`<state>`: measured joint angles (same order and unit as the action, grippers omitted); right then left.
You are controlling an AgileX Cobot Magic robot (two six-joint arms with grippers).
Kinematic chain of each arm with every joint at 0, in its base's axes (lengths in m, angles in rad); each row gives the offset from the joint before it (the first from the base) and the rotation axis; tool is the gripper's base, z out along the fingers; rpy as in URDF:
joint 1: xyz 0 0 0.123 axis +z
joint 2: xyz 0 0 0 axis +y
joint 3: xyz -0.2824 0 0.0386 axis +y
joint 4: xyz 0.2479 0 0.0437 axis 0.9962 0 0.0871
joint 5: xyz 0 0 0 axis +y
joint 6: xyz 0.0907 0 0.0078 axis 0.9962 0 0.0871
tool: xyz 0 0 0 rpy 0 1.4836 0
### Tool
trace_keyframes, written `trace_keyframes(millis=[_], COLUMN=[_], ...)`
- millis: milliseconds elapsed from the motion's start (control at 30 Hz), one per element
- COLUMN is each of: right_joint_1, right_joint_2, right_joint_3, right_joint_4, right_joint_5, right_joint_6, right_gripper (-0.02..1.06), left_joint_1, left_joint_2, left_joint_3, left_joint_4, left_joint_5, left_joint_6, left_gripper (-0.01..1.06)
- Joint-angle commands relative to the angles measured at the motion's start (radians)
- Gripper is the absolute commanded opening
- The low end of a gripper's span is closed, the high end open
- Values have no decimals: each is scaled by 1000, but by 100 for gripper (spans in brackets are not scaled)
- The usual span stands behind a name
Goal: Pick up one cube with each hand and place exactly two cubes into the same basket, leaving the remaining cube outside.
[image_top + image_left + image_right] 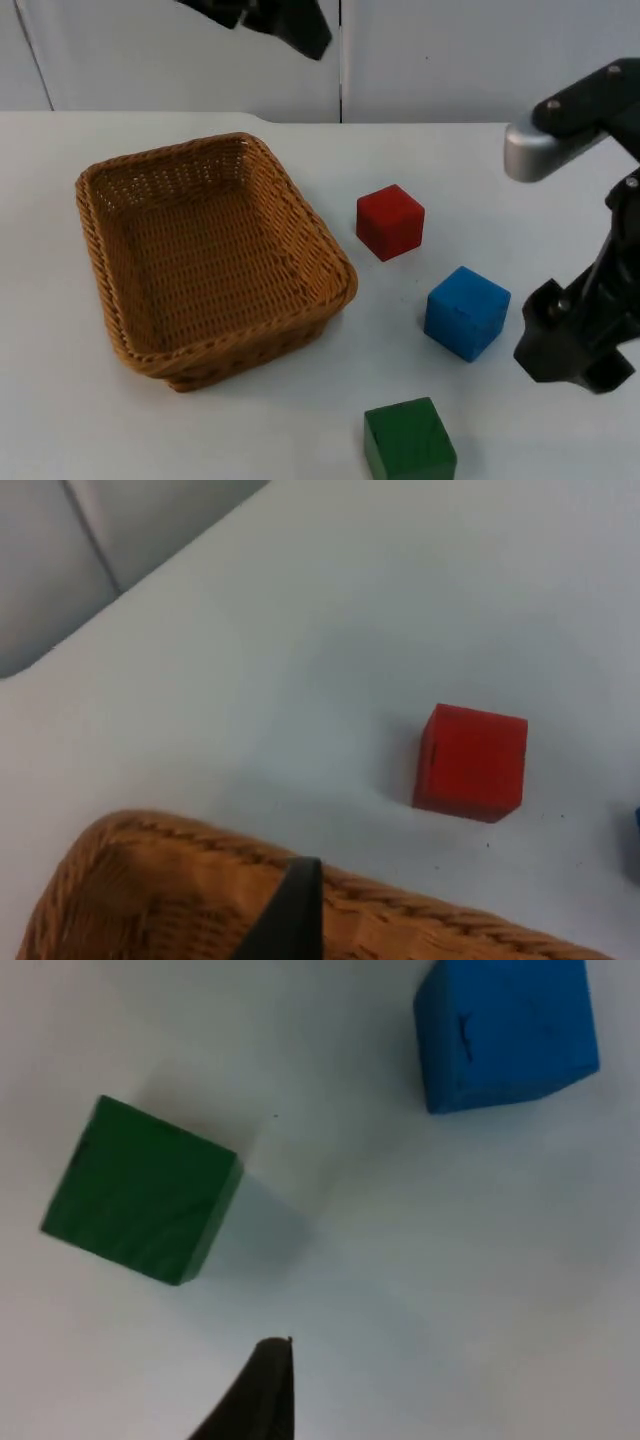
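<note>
Left pincer [290, 920]: up over the far side of the bench, above the basket's rim, looking down toward the red cube; it carries nothing that I can see, and how wide it stands I cannot tell.
Basket [100, 260]: wicker, on the left half of the bench [200, 430], upright and with no cube in it.
Red cube [390, 221]: on the bench just right of the basket's far corner, apart from it, untouched.
Green cube [410, 440]: at the near edge of the bench, well clear of the basket, resting flat.
Blue cube [467, 312]: between the red and green ones but further right, near the right arm.
Right pincer [262, 1390]: hanging above bare bench near the green and blue cubes, nothing between its fingers as far as I can see; its opening I cannot tell.
Done so far: nothing by the look of it; all three cubes lie outside the basket.
Left to do: each arm must take a cube, both go into the one basket, and the third stays out.
Likely picks: I'd guess red for the left, blue or green for the right.
</note>
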<state>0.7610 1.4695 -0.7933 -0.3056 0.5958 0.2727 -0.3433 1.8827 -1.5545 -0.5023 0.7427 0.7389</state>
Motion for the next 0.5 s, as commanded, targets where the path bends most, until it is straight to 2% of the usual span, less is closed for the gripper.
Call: trace_keyframes(millis=[0,167,300,333,467], right_joint_1=[5,-15,-42,-42,-42], right_joint_2=[23,91,171,171,242], right_joint_3=[1,1,-1,-1,-5], right_joint_4=[-52,-57,-55,-55,-55], right_joint_5=[-37,-104,-168,-168,-226], right_joint_6=[25,23,3,3,-4], right_gripper=[105,105,105,105,105], left_joint_1=[-42,-96,-128,-128,-147], left_joint_2=[38,133,248,248,355], left_joint_3=[-41,-119,-255,-255,-395], left_joint_4=[63,146,176,176,227], left_joint_5=[11,45,134,134,177], left_joint_6=[5,5,5,5,-30], left_gripper=[93,93,93,93,93])
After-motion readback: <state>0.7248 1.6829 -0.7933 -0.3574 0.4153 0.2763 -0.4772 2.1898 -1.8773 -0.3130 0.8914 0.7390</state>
